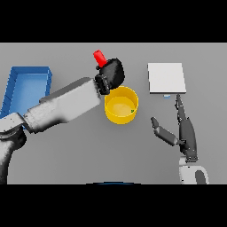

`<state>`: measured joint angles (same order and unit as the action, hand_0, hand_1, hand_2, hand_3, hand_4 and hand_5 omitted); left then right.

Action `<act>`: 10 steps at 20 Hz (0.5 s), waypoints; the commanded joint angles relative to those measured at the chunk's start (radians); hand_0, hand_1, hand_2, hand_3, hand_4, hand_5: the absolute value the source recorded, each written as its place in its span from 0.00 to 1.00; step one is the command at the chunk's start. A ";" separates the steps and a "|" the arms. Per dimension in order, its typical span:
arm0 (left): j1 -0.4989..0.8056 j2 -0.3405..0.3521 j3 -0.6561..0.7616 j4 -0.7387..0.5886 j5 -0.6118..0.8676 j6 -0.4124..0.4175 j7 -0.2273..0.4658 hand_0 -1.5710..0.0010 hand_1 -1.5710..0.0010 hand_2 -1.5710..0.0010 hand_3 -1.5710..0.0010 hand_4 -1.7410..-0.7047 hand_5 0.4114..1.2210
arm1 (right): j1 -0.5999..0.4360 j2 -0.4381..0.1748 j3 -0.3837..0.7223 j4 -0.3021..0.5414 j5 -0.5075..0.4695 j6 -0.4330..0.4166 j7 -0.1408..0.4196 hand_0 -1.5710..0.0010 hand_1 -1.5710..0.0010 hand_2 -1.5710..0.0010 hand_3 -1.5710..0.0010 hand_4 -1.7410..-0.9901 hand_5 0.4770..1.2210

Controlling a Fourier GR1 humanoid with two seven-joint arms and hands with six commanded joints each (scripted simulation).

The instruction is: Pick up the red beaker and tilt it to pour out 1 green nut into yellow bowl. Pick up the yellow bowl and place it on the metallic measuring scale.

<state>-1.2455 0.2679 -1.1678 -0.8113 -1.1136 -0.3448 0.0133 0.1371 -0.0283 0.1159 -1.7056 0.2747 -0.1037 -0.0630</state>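
Observation:
My left hand point(112, 72) is curled round the red beaker point(99, 57), which sticks out tilted up and to the left, just behind the yellow bowl point(121, 105). The bowl stands at the table's middle with a small green nut point(132, 111) inside near its right wall. The metallic measuring scale point(166, 77) is a pale square plate at the back right. My right hand point(185, 131) rests open to the right of the bowl, fingers pointing toward the scale and thumb spread to the left, apart from both.
A blue tray point(26, 86) lies at the far left, partly behind my left forearm. My left arm crosses the table from lower left to the bowl's back rim.

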 commanded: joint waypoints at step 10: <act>-0.123 0.018 -0.126 0.021 -0.037 0.010 -0.095 0.00 0.00 0.00 0.00 0.01 1.00 | 0.007 -0.001 0.009 -0.008 0.020 -0.008 -0.015 1.00 1.00 1.00 1.00 0.71 0.15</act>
<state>-1.3700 0.2864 -1.2935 -0.7902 -1.1493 -0.3354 -0.0803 0.1435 -0.0292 0.1249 -1.7132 0.2950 -0.1116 -0.0766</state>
